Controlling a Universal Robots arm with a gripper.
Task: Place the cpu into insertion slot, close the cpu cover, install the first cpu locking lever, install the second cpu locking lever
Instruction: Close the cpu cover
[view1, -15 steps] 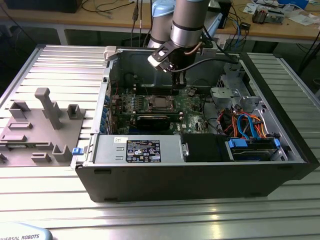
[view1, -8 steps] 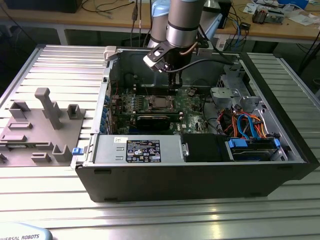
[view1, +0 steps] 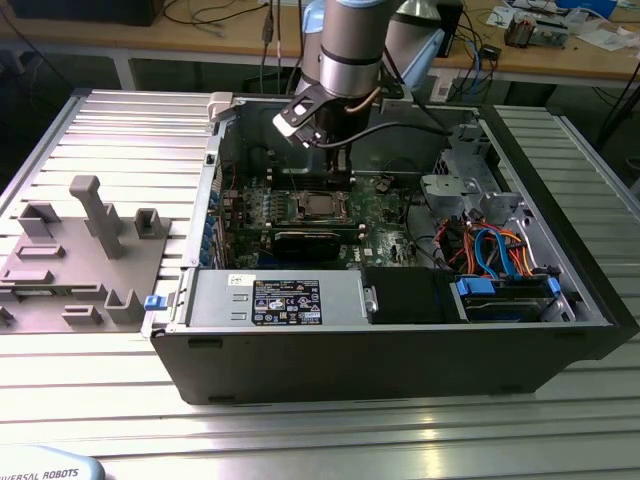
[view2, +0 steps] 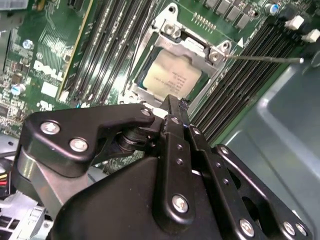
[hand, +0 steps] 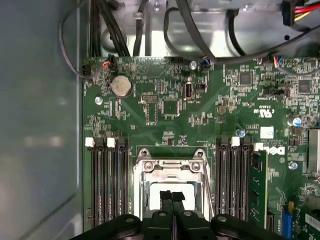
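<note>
Just above the motherboard, the pincer (hand: 172, 199) hangs with its fingertips pressed together. Beneath it the cpu (view2: 172, 80) lies in the insertion slot (view1: 322, 208), framed by the lowered cpu cover (view2: 192, 47). Beyond, a thin lever (view2: 265, 58) juts out over the memory slots (view2: 240, 87).

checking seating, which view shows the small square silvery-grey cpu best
Second wrist view: the small square silvery-grey cpu lies close up, framed by its silvery metal cover. In the first wrist view black gripper fingers hide part; the exterior view shows it tiny.
</note>
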